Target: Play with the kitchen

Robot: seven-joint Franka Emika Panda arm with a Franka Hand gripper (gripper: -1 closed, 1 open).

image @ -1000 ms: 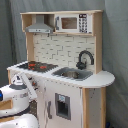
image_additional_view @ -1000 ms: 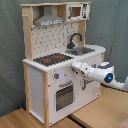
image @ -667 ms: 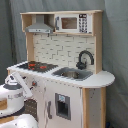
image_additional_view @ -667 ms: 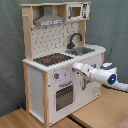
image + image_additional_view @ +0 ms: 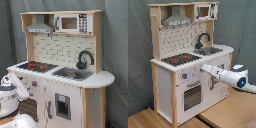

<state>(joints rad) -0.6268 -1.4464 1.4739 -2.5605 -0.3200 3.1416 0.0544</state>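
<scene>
1. Kitchen (image 5: 183,65) upright on desk (image 5: 228,112), green curtain behind.
2. Tool (image 5: 204,69) at front panel beside oven door (image 5: 192,95); fingers spread open.
3. Risk: hard push could tip kitchen.

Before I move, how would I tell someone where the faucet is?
Find the toy kitchen in both exterior views, then its worktop. At the end away from the black-red hob lies the sink; the faucet rises behind it, the only black arched pipe there.
</scene>
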